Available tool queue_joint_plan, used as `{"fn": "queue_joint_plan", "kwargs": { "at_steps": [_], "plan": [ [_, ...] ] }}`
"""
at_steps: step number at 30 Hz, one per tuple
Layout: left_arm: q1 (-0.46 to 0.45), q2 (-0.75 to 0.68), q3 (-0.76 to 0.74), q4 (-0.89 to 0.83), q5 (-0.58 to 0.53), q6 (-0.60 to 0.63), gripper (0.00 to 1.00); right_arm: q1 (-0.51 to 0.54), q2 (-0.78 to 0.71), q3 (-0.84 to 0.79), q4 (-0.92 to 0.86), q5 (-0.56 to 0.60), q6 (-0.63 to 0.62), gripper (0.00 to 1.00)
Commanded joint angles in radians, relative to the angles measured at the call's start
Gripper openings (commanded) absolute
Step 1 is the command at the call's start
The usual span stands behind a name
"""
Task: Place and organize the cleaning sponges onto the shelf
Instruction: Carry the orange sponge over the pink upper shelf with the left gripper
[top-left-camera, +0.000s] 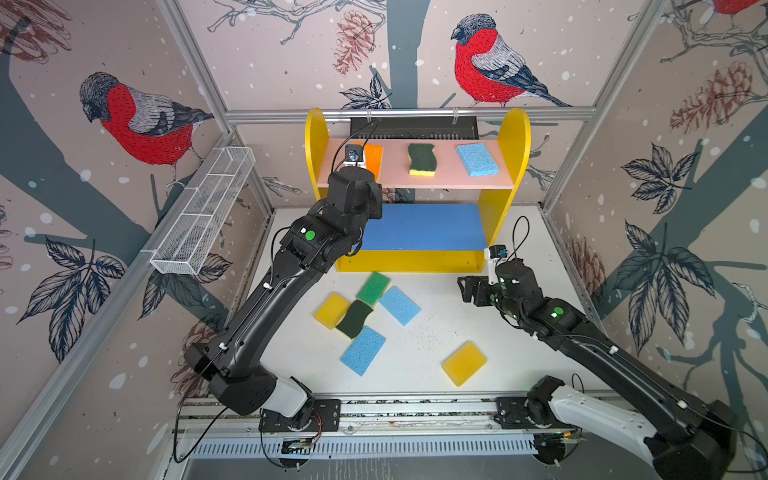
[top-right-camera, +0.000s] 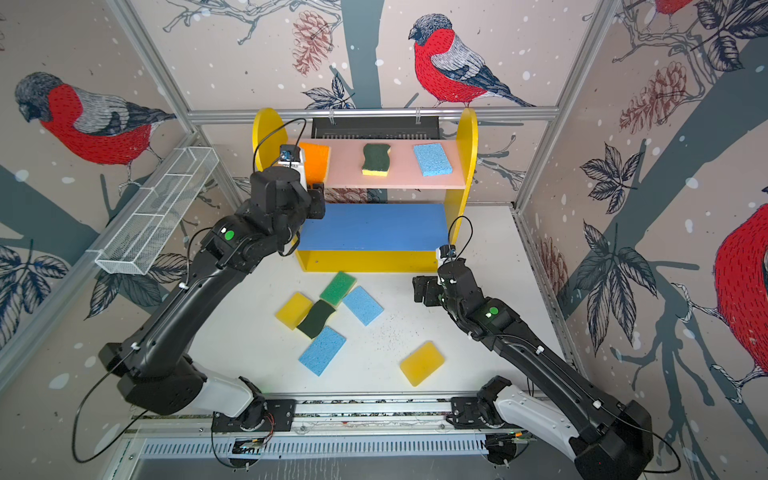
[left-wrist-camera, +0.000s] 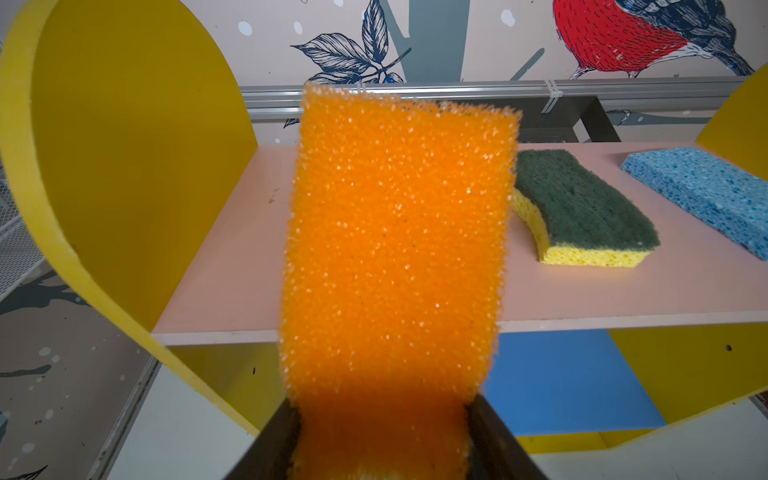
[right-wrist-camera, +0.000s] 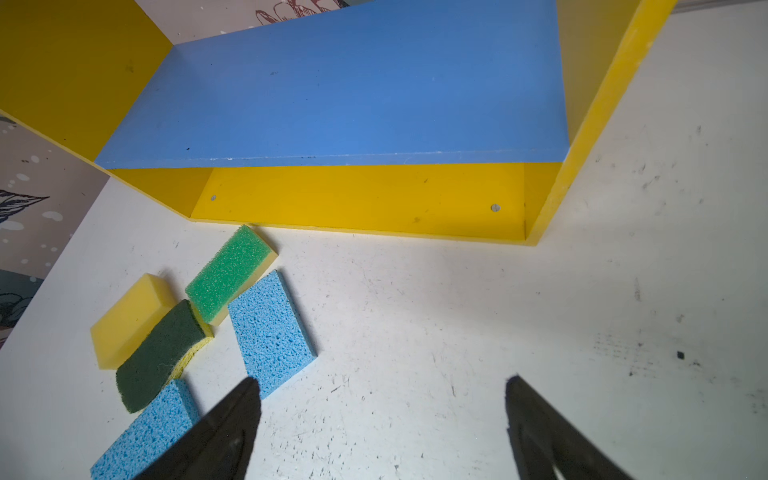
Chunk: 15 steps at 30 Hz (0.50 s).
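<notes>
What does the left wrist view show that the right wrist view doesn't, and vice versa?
Left wrist only: the left gripper shut on the orange sponge, plus the pink board bearing a wavy scourer and a blue sponge. Right wrist only: the open right gripper, a yellow sponge, green sponge, dark scourer and two more blue sponges. Both: the blue board and white table.

A scourer and a blue sponge lie apart on the pink board.

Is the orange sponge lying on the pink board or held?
Held: the left gripper is shut on one end of the orange sponge, which juts over the pink board. Touching it? Cannot tell.
</notes>
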Motion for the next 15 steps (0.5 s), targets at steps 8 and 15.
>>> {"fn": "queue_joint_plan", "kwargs": {
  "at_steps": [8,15],
  "plan": [
    [0.116,0.173,0.207,0.018,0.159,0.025,0.53,0.002,0.001,0.042,0.011,0.032,-0.061,0.92],
    [0.134,0.282,0.339,-0.041,0.172,0.005,0.53,0.002,0.014,0.052,0.009,0.036,-0.064,0.92]
  ]
}}
